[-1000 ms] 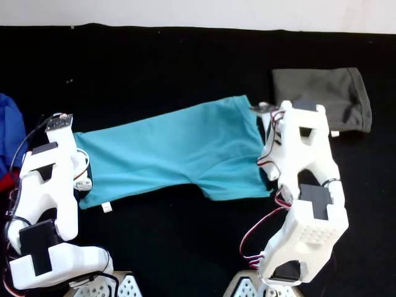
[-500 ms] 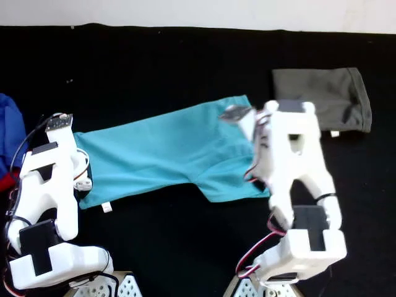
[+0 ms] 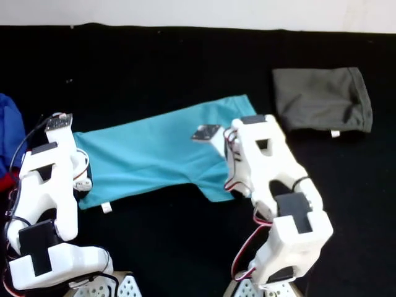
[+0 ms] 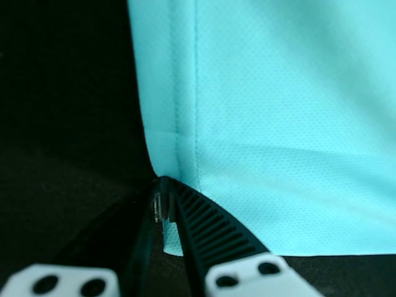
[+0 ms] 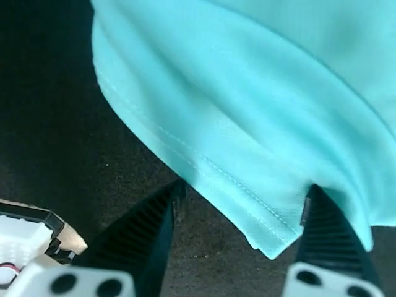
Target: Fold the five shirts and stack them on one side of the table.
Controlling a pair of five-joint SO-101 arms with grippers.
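The left gripper (image 4: 162, 207) is clamped on the hem corner of the teal shirt (image 4: 278, 124), cloth nipped between its ribbed fingers (image 4: 210, 229); the stitched hem runs straight away from the tips. The right gripper (image 5: 244, 192) stands wide apart, a loose teal hem corner lying between its fingers, nothing gripped; bare black table (image 5: 49, 124) lies just beside it. The high view adds the setting that the wrist close-ups lack: the shirt lies spread flat between the arms, the left arm (image 3: 46, 179) at one end, the right arm (image 3: 266, 173) over the other. Beyond the right arm, apart from the teal, lies a folded grey shirt (image 3: 322, 99); out past the left arm, a blue garment (image 3: 9, 130) sits at the table's edge.
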